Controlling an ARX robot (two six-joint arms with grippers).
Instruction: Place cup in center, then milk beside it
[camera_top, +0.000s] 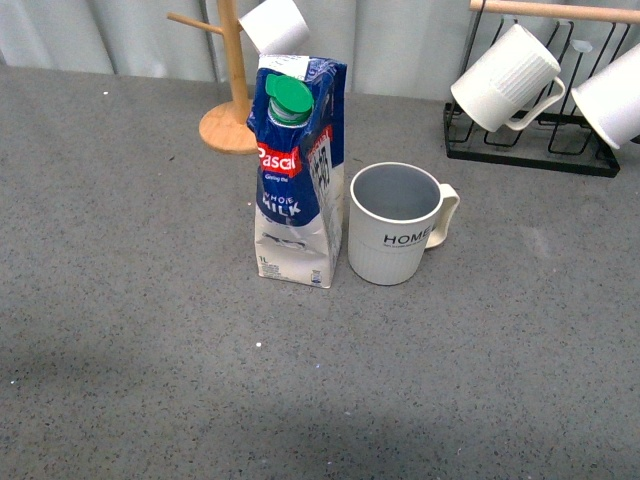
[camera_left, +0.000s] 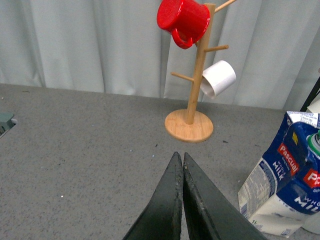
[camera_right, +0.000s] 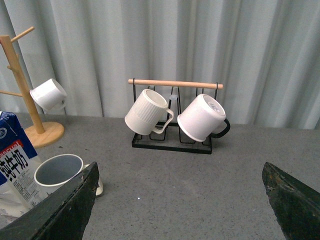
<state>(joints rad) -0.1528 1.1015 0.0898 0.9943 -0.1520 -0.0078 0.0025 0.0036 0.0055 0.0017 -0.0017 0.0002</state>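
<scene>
- Left gripper had its fingers pressed together, nothing between them, hanging over bare grey table on the near-left side of the milk.
- Right gripper was spread wide, both fingers at the frame edges, nothing held, near side of the black wire rack.
- Neither arm showed in the front view.
- Cup stood upright about mid-table, handle to the right, "HOME" lettering facing near, grey-blue inside visible.
- Milk stood upright just left of the cup, green cap on top; touching or a sliver apart, couldn't tell.
- Wooden mug tree stood far-left behind the milk, with a red mug on an upper peg and a small white cup lower.
- Black wire rack at far right held two white mugs under a wooden bar.
- Pale curtain ran along the far edge.
</scene>
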